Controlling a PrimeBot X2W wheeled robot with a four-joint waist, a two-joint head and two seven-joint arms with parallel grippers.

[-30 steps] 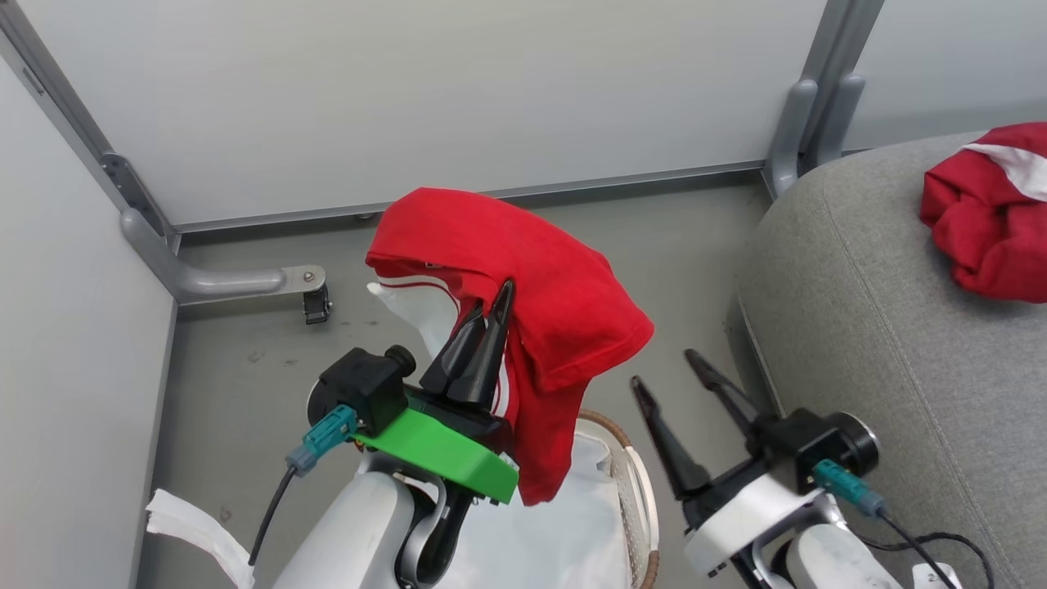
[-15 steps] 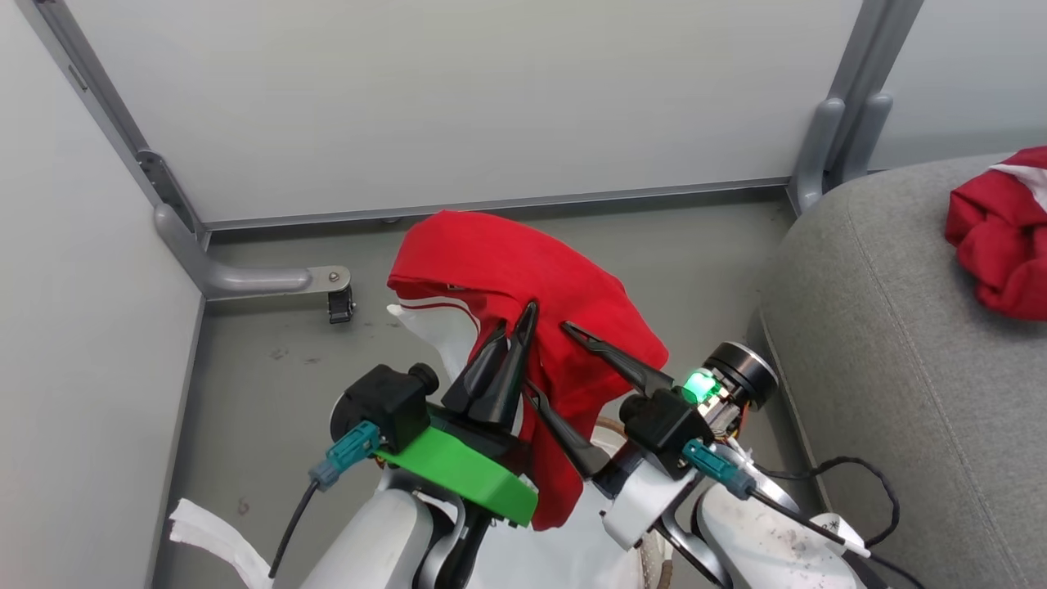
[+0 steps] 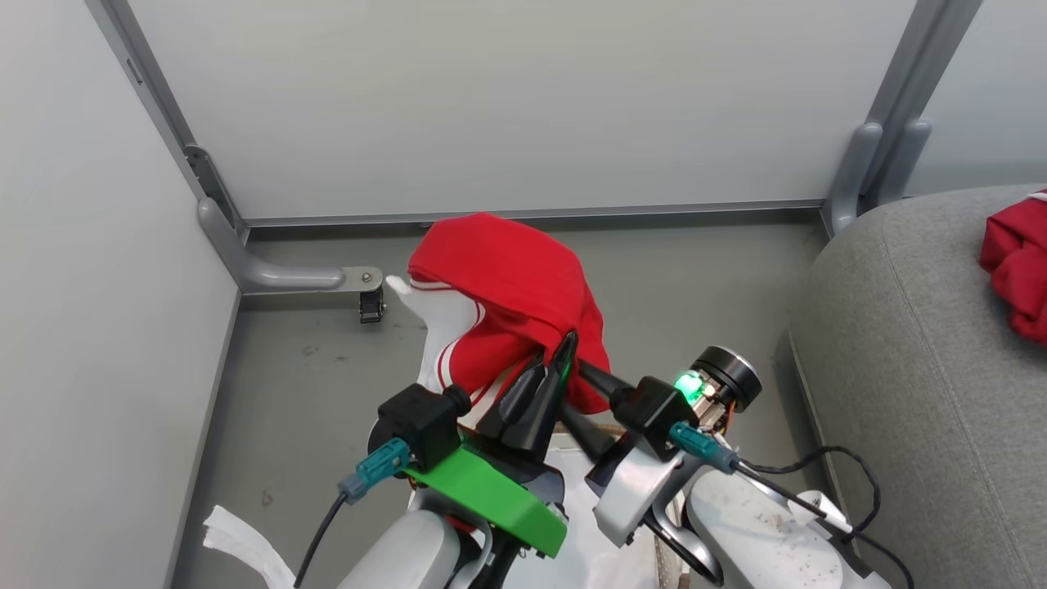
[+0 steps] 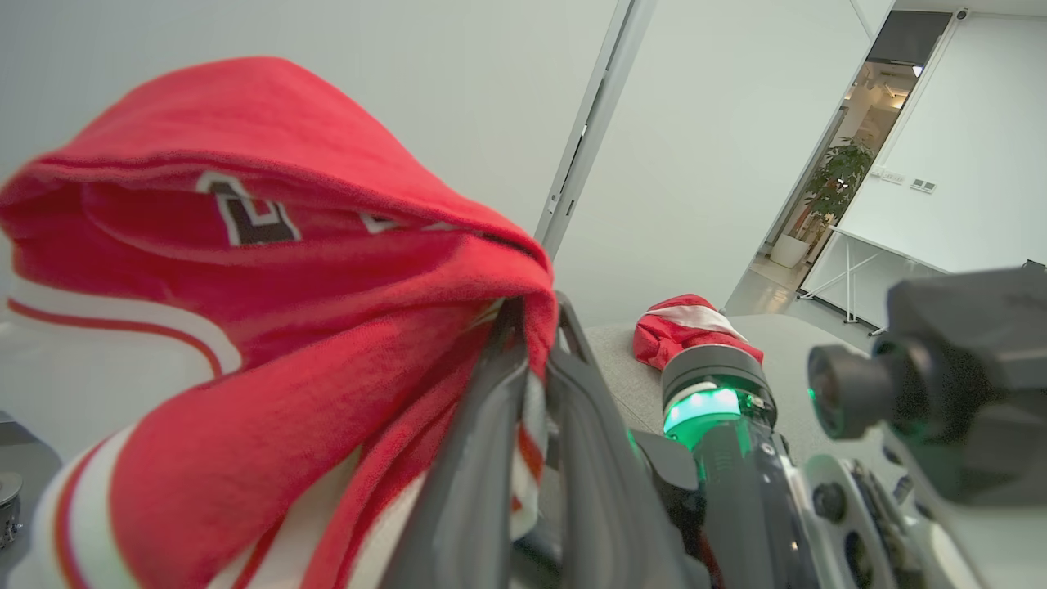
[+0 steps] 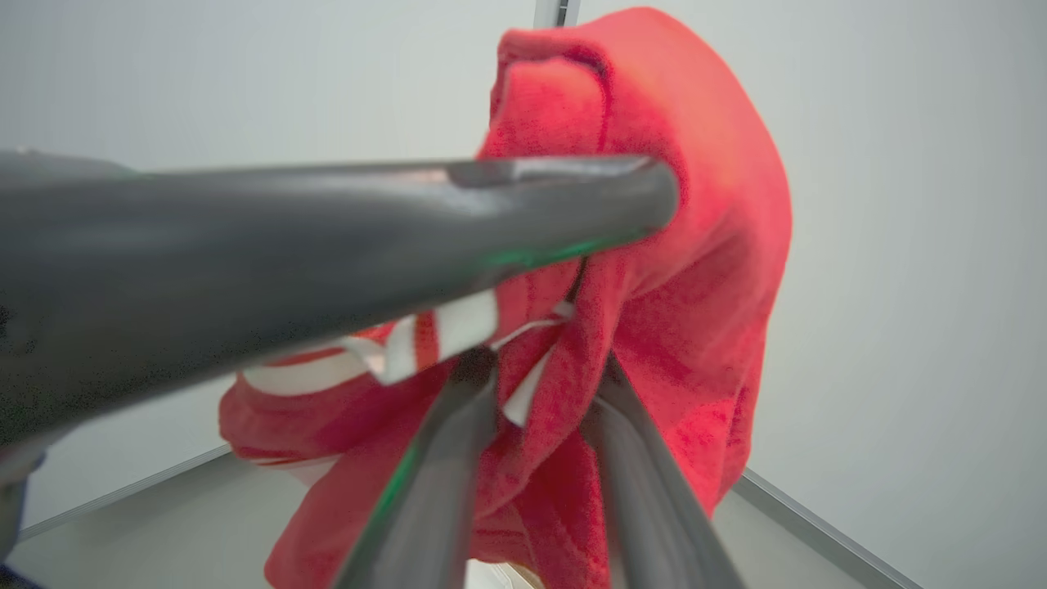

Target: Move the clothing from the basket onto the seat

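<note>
Swinging in from 4 o'clock, the right gripper (image 3: 572, 391) has crossed within the last second from a place well apart, its jaws wide, to meet the left gripper (image 3: 553, 353) at the cloth. The head camera has turned as well, so the whole scene has slid and the seat now sits further toward 3 o'clock. From the left, bare grey floor (image 3: 311, 393) lies at 9 o'clock. Above it at the centre hangs the red garment (image 3: 507, 262), raised so that its folds and its white striped panel dangle free toward 6 o'clock and should not drag. The left gripper rises from 6 o'clock with its jaws pressed together on a fold of that garment, carrying its weight from a single point, which is probably why the fabric droops on both sides. Just beside it at 3 o'clock, the right gripper's jaws stand either side of a neighbouring fold with cloth between them. Whether they already bite cannot be told, but a second hold would likely spread the load for the carry. The grey seat (image 3: 900, 368) lies well apart at 3 o'clock, and a second red garment (image 3: 1018, 278) already rests on its far edge.
</note>
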